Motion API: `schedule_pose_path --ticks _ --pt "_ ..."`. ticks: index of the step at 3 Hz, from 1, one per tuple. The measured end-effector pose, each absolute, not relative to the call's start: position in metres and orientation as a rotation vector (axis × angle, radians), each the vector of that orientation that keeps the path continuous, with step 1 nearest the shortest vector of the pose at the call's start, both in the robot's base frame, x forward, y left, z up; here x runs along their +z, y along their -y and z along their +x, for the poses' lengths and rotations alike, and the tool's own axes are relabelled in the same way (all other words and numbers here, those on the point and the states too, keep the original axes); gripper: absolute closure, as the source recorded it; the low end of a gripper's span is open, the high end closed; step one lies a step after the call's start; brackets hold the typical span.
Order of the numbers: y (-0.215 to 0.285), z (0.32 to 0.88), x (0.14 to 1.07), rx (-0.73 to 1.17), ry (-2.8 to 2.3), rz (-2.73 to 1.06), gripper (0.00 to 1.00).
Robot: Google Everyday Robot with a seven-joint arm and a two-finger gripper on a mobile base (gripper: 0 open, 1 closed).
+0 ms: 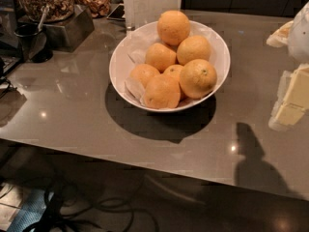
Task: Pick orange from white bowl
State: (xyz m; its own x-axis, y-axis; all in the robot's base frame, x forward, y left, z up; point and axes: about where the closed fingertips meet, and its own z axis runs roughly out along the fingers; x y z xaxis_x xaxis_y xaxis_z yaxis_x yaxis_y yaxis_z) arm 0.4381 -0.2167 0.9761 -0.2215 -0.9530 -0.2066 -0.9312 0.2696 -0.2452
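Observation:
The white bowl (117,62) stands on the grey glossy table (72,110), slightly back of centre, lined with crumpled white paper and piled with several orange fruits. The orange (198,78), paler yellow-orange with a small dark stem dot, lies at the bowl's front right, on top and against the rim. Smaller, deeper-orange fruits lie beside and behind it. My gripper (291,100), cream-white, comes in at the right edge of the camera view, well to the right of the bowl and above the table, touching nothing. Its shadow falls on the table near the front edge.
A glass jar of brown pieces (43,1) on a dark box, a black cup with a spoon (30,40) and a white upright sheet (152,4) stand along the back. The table's front edge runs across the lower view; black cables (72,207) lie on the floor.

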Motion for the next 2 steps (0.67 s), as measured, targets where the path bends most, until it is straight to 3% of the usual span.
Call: schedule_pose_path --ticks 2 --pt "0.2112 0.4439 0.9782 -0.077 -2.211 -1.705 0.0"
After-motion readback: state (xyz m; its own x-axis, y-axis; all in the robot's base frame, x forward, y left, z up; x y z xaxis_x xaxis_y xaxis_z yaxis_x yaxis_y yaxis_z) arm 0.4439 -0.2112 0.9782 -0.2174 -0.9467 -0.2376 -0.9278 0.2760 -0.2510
